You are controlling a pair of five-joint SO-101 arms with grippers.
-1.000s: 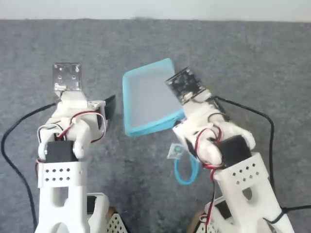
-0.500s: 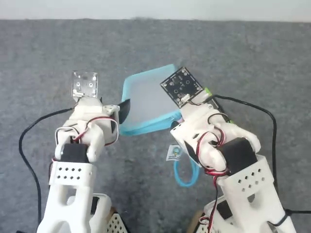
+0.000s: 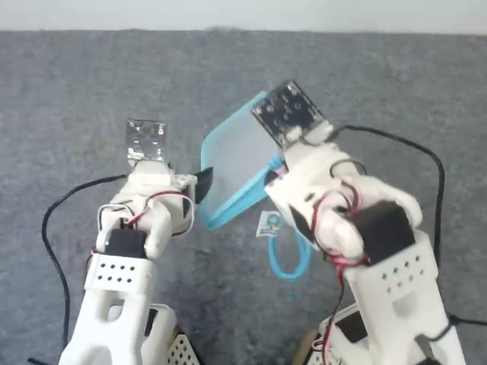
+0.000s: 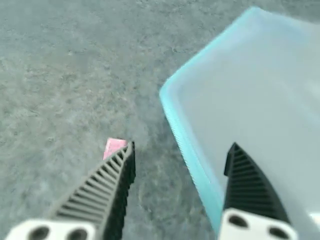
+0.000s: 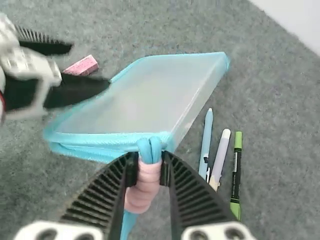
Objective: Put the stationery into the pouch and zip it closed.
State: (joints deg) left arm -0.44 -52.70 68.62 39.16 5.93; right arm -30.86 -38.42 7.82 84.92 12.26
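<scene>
The right hand (image 5: 149, 156) is clenched at the near corner of the pouch (image 5: 150, 95), pinching a blue strap (image 5: 150, 149) and a pinkish piece between its two ribbed fingers (image 5: 107, 192). The left hand (image 4: 182, 145) is released, its fingers spread wide across the pouch's opposite edge: one finger (image 4: 116, 185) hangs over the grey table (image 4: 60, 75) and the other (image 4: 244, 182) over the pouch's pale, see-through face. Whether either finger touches the pouch cannot be told.

In the high view the pouch (image 3: 236, 156), frosted with a turquoise border, lies askew between the two arms, with the right arm's wrist over its far right corner. The strap's loop (image 3: 293, 262) trails on the table (image 3: 380, 91) below the pouch, beside the right arm, and a small tag (image 3: 268, 224) lies at its upper end.

The stationery is outside the pouch. Three pens lie side by side on the table along the pouch's short side: a light blue pen (image 5: 206, 140) nearest it, then a pale lilac pen (image 5: 219, 157), then a green pen (image 5: 235, 170). A pink eraser (image 5: 82, 65) rests on the table just beyond the pouch's far edge, close to the left hand; the left wrist view shows the eraser (image 4: 114, 146) just beside the tip of the finger that is over the table.
</scene>
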